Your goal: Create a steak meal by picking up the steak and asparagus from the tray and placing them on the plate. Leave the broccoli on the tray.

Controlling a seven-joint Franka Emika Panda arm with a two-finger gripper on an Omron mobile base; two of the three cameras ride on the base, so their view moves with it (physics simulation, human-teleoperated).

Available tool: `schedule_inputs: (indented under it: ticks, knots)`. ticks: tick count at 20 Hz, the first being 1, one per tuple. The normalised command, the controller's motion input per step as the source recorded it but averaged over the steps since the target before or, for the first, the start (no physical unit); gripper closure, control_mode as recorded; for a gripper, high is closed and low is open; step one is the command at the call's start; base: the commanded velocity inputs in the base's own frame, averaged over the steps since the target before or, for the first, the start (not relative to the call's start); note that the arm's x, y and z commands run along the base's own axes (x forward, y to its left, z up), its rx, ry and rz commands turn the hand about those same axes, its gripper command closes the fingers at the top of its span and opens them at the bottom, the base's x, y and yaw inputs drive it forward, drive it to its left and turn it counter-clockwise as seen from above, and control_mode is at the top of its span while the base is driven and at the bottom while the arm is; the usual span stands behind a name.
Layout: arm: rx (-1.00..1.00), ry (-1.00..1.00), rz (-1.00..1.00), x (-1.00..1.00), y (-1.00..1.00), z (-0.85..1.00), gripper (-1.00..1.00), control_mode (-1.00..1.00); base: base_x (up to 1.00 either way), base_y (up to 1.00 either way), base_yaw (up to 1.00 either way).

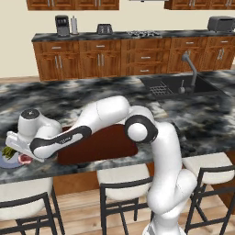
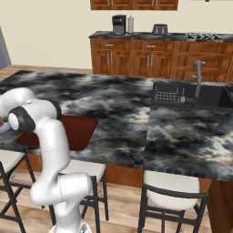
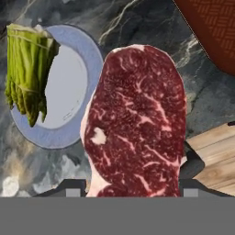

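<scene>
The tool (image 3: 133,193) is clamped on the steak (image 3: 137,124), above the plate's (image 3: 69,137) edge. The asparagus (image 3: 28,69) lies across the plate's rim; the tray (image 3: 211,32) sits nearby on the tabletop (image 3: 137,23).

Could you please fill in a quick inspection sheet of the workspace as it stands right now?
Surface: dark marbled island counter, with a sink set into it.
Job's things: steak held up close in the hand view; asparagus lying over the rim of the plate; tray beside the arm; broccoli cannot be made out.
Clutter: nothing seen on the island.
Grippers: gripper shut on the steak, beside the plate.
Cables: nothing seen.
Surroundings: stools under the island, wooden cabinets behind, coffee maker and toaster on the back counter.
</scene>
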Motion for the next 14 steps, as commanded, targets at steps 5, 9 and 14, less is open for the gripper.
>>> schedule_inputs:
  ticks: [5, 9, 14]
  knots:
    - [-0.02, -0.01, 0.0, 0.16, 0.01, -0.03, 1.0, -1.0, 0.0, 0.0, 0.0]
    - [0.0, -0.04, 0.0, 0.13, 0.0, -0.18, 1.0, -1.0, 0.0, 0.0, 0.0]
    - [0.0, -0.08, 0.0, 0.19, 0.0, -0.23, 1.0, -1.0, 0.0, 0.0, 0.0]
